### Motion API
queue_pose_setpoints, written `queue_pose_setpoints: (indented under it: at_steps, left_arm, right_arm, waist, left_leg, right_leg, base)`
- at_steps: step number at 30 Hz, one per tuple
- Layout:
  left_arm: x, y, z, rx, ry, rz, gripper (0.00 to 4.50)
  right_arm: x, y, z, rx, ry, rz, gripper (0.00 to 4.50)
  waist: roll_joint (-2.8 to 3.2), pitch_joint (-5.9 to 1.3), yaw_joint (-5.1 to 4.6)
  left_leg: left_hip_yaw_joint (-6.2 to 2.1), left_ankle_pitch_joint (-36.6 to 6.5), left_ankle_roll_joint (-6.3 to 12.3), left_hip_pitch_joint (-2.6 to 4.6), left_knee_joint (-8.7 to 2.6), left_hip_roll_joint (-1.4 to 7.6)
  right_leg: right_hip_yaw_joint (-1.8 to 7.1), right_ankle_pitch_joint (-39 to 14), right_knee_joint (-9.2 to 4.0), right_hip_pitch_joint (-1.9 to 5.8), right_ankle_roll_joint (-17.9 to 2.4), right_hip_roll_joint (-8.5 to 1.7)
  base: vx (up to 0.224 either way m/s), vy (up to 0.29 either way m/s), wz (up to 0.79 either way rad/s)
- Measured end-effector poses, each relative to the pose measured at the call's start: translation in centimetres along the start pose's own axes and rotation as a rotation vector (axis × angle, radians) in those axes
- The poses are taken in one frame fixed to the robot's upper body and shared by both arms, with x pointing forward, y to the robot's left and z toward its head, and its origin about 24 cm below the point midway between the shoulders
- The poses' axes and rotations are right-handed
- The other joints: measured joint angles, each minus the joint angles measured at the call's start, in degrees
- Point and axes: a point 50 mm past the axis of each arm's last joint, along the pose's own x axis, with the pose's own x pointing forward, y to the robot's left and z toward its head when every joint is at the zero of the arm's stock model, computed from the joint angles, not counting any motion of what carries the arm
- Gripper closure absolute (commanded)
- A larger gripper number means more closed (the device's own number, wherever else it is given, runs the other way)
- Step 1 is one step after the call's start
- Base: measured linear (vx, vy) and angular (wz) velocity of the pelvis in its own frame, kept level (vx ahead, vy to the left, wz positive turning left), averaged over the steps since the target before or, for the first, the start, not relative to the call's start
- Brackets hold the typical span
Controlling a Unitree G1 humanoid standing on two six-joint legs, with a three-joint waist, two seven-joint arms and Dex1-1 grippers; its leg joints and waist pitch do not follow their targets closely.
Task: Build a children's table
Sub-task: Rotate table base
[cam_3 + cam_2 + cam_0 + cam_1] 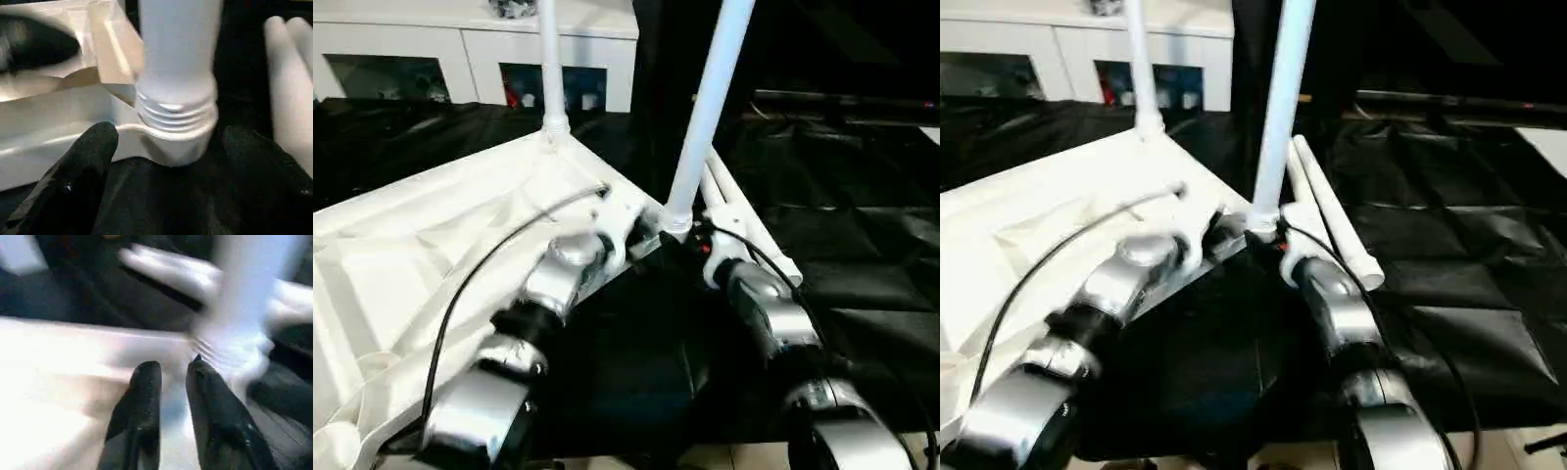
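Black sheeting covers the floor of my work area, with a white cabinet with glass doors along the far wall. On the sheeting lies the children's table top, upside down, its ribbed underside facing up and its near right corner pointing toward me between my two silver forearms.

Two white legs stand upright in the corner sockets: the far leg rises from the far corner, and the near leg rises from the near right corner socket, where a few threads show just above the socket's rim. Two loose legs lie side by side on the sheeting just right of that corner, running from near right to far left.

My left gripper reaches over the table top's near edge, just left of the near leg's base. Its fingers stand slightly parted with a narrow gap between them and nothing in it, their tips close to the threaded base; I cannot tell whether they touch it.

My right gripper sits just right of the same corner, low against the sheeting. Its fingers are spread wide on either side of the socket, clear of it and gripping nothing.
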Motion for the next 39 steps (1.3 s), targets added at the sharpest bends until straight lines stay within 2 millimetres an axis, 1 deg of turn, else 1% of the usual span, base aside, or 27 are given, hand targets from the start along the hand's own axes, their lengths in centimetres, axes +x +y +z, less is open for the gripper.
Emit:
queue_pose_setpoints:
  at_steps: [3, 5, 6, 7, 9, 10, 11, 12, 13, 15, 17, 20, 23, 26, 27, 28, 30, 31, 32, 34, 36, 37, 39]
  left_arm:
    - [-0.8, 2.5, 0.3, -0.006, -0.019, 0.109, 3.48]
    - [-1.3, 3.7, 0.2, -0.003, -0.021, 0.153, 3.48]
    - [-1.8, 4.4, 0.2, 0.018, -0.022, 0.174, 3.48]
    - [-2.8, 5.8, 0.3, 0.058, -0.023, 0.213, 3.48]
    - [-4.5, 8.1, 0.3, 0.112, -0.005, 0.285, 3.48]
    - [-6.2, 9.9, 0.2, 0.144, 0.024, 0.345, 3.48]
    - [-7.7, 11.3, 0.1, 0.164, 0.048, 0.392, 3.48]
    - [-8.9, 12.3, 0.0, 0.177, 0.069, 0.432, 3.48]
    - [-9.8, 13.1, -0.1, 0.174, 0.092, 0.462, 3.48]
    - [-11.2, 13.9, -0.5, 0.194, 0.133, 0.501, 3.48]
    - [-12.6, 14.5, -0.9, 0.221, 0.187, 0.538, 3.48]
    - [-15.5, 15.7, -1.7, 0.283, 0.320, 0.595, 3.48]
    - [-17.2, 16.1, -2.6, 0.301, 0.430, 0.615, 3.48]
    - [-18.2, 16.2, -3.6, 0.307, 0.516, 0.618, 3.48]
    - [-18.4, 16.1, -3.8, 0.303, 0.536, 0.610, 3.65]
    - [-18.8, 16.0, -4.0, 0.296, 0.562, 0.597, 3.65]
    - [-19.2, 15.8, -4.2, 0.299, 0.603, 0.564, 3.86]
    - [-19.4, 15.5, -4.5, 0.303, 0.633, 0.527, 4.03]
    - [-19.5, 15.2, -4.8, 0.305, 0.662, 0.490, 4.03]
    - [-19.5, 14.0, -5.7, 0.274, 0.698, 0.376, 4.22]
    - [-19.4, 13.2, -5.8, 0.263, 0.703, 0.295, 4.38]
    - [-19.3, 12.6, -5.9, 0.255, 0.700, 0.228, 4.38]
    - [-19.0, 11.5, -5.8, 0.243, 0.679, 0.126, 4.49]
  right_arm:
    - [0.2, 0.9, 0.3, -0.016, 0.006, 0.049, 0.65]
    - [0.3, 1.6, 0.0, -0.026, 0.039, 0.087, 0.65]
    - [0.4, 2.1, -0.1, -0.035, 0.057, 0.111, 0.65]
    - [0.5, 2.7, -0.2, -0.051, 0.082, 0.143, 0.65]
    - [0.6, 2.9, -0.4, -0.062, 0.115, 0.158, 0.65]
    - [0.6, 3.1, -0.4, -0.067, 0.133, 0.176, 0.65]
    - [0.7, 3.2, -0.4, -0.071, 0.149, 0.182, 0.65]
    - [0.7, 3.1, -0.4, -0.075, 0.160, 0.181, 0.65]
    - [0.6, 2.7, -0.4, -0.078, 0.170, 0.173, 0.65]
    - [0.8, 2.8, -0.1, -0.084, 0.173, 0.175, 0.65]
    - [0.9, 3.0, 0.0, -0.084, 0.189, 0.179, 0.65]
    - [1.0, 3.1, 0.0, -0.086, 0.223, 0.177, 0.65]
    - [1.1, 2.9, -0.1, -0.086, 0.241, 0.162, 0.65]
    - [1.0, 2.8, -0.1, -0.083, 0.253, 0.154, 0.65]
    - [1.0, 2.8, -0.2, -0.082, 0.256, 0.153, 0.65]
    - [1.0, 2.8, -0.2, -0.081, 0.258, 0.153, 0.65]
    - [1.0, 2.8, -0.2, -0.078, 0.259, 0.153, 0.65]
    - [1.0, 2.8, -0.2, -0.076, 0.260, 0.153, 1.02]
    - [1.0, 2.8, -0.3, -0.073, 0.265, 0.152, 1.02]
    - [1.0, 2.6, -0.6, -0.054, 0.275, 0.149, 1.08]
    - [1.0, 2.6, -0.9, -0.039, 0.288, 0.149, 1.41]
    - [1.1, 2.7, -1.0, -0.032, 0.296, 0.154, 1.41]
    - [1.4, 2.7, -1.0, -0.029, 0.301, 0.161, 1.58]
  waist:
    - [0.01, -0.01, -0.40]
    - [0.03, 0.00, -0.18]
    - [-0.12, 0.02, -0.24]
    - [-0.35, 0.06, -0.35]
    - [-0.53, 0.06, -0.31]
    - [-0.69, 0.12, -0.45]
    - [-0.93, 0.22, -0.52]
    - [-1.15, 0.31, -0.38]
    - [-1.35, 0.34, 0.07]
    - [-1.46, 0.32, 0.76]
    - [-1.78, 0.33, 0.95]
    - [-2.23, 0.30, 0.61]
    - [-2.26, 0.29, 0.78]
    - [-2.29, 0.27, 0.90]
    - [-2.29, 0.27, 0.91]
    - [-2.31, 0.26, 0.89]
    - [-2.31, 0.25, 0.87]
    - [-2.30, 0.26, 0.84]
    - [-2.31, 0.25, 0.83]
    - [-2.31, 0.25, 0.88]
    - [-2.31, 0.25, 0.99]
    - [-2.31, 0.25, 1.02]
    - [-2.31, 0.25, 0.98]
  left_leg:
    - [-0.02, 0.0, 0.00, 0.08, -0.05, 0.01]
    - [-0.03, 0.0, -0.01, 0.04, -0.05, 0.01]
    - [-0.01, 0.0, -0.01, 0.02, -0.07, 0.01]
    - [-0.02, 0.0, -0.01, -0.03, -0.08, 0.04]
    - [-0.02, 0.0, -0.02, -0.14, -0.08, 0.08]
    - [0.03, 0.0, -0.05, -0.14, -0.10, 0.08]
    - [0.03, 0.0, -0.05, -0.14, -0.12, 0.09]
    - [0.01, 0.0, -0.11, -0.17, -0.14, 0.11]
    - [0.00, 0.0, -0.13, -0.21, -0.14, 0.11]
    - [0.03, 0.0, -0.13, -0.26, -0.11, 0.08]
    - [0.06, 0.0, -0.13, -0.27, -0.06, 0.08]
    - [0.01, 0.1, -0.21, -0.26, -0.06, 0.10]
    - [0.01, 0.1, -0.22, -0.24, -0.07, 0.09]
    - [-0.01, 0.1, -0.23, -0.21, -0.07, 0.09]
    - [-0.02, 0.1, -0.23, -0.21, -0.06, 0.09]
    - [-0.02, 0.1, -0.24, -0.21, -0.06, 0.09]
    - [-0.02, 0.1, -0.26, -0.19, -0.06, 0.09]
    - [-0.02, 0.1, -0.26, -0.17, -0.06, 0.09]
    - [-0.02, 0.1, -0.26, -0.16, -0.07, 0.09]
    - [-0.02, 0.1, -0.26, -0.15, -0.07, 0.09]
    - [-0.02, 0.1, -0.26, -0.13, -0.06, 0.08]
    - [-0.02, 0.1, -0.26, -0.13, -0.05, 0.08]
    - [-0.02, 0.1, -0.26, -0.11, -0.04, 0.08]
  right_leg:
    - [0.00, 0.0, 0.02, 0.00, 0.0, 0.03]
    - [-0.01, 0.0, 0.01, -0.01, 0.0, 0.03]
    - [-0.01, 0.0, 0.01, -0.04, 0.0, 0.02]
    - [-0.01, 0.0, 0.03, -0.13, 0.0, 0.03]
    - [-0.07, 0.0, 0.04, -0.23, 0.0, 0.03]
    - [-0.04, 0.0, 0.06, -0.31, 0.0, 0.03]
    - [-0.04, 0.0, 0.11, -0.35, 0.0, 0.03]
    - [-0.08, -0.1, 0.12, -0.37, 0.0, 0.04]
    - [-0.11, -0.1, 0.07, -0.37, 0.0, 0.04]
    - [-0.10, -0.1, 0.05, -0.35, 0.0, -0.02]
    - [-0.07, -0.1, 0.06, -0.33, 0.0, -0.03]
    - [-0.08, -0.1, 0.13, -0.33, 0.0, -0.01]
    - [-0.08, -0.1, 0.14, -0.32, 0.0, -0.01]
    - [-0.08, -0.1, 0.15, -0.27, 0.0, 0.00]
    - [-0.08, -0.1, 0.15, -0.26, 0.0, 0.00]
    - [-0.08, 0.0, 0.16, -0.26, 0.0, 0.00]
    - [-0.08, 0.0, 0.18, -0.26, 0.0, 0.00]
    - [-0.08, 0.0, 0.17, -0.25, 0.0, 0.00]
    - [-0.08, 0.0, 0.17, -0.24, 0.0, 0.00]
    - [-0.07, 0.0, 0.17, -0.23, 0.0, 0.00]
    - [-0.07, 0.0, 0.16, -0.20, 0.0, 0.00]
    - [-0.06, 0.0, 0.16, -0.20, 0.0, 0.00]
    - [-0.05, 0.0, 0.17, -0.18, 0.0, 0.00]
  base:
    - [0.000, 0.000, 0.00]
    - [0.000, 0.000, 0.00]
    - [0.000, 0.000, 0.00]
    - [0.000, 0.000, 0.00]
    - [0.000, 0.000, 0.00]
    - [0.000, 0.000, 0.00]
    - [0.000, 0.000, 0.00]
    - [0.000, 0.000, 0.00]
    - [0.000, 0.000, 0.00]
    - [0.000, 0.000, 0.00]
    - [0.000, 0.000, 0.00]
    - [0.000, 0.000, 0.00]
    - [0.000, 0.000, 0.00]
    - [0.000, 0.000, 0.00]
    - [0.000, 0.000, 0.00]
    - [0.000, 0.000, 0.00]
    - [0.000, 0.000, 0.00]
    - [0.000, 0.000, 0.00]
    - [0.000, 0.000, 0.00]
    - [0.000, 0.000, 0.00]
    - [0.000, 0.000, 0.00]
    - [0.000, 0.000, 0.00]
    - [0.000, 0.000, 0.00]
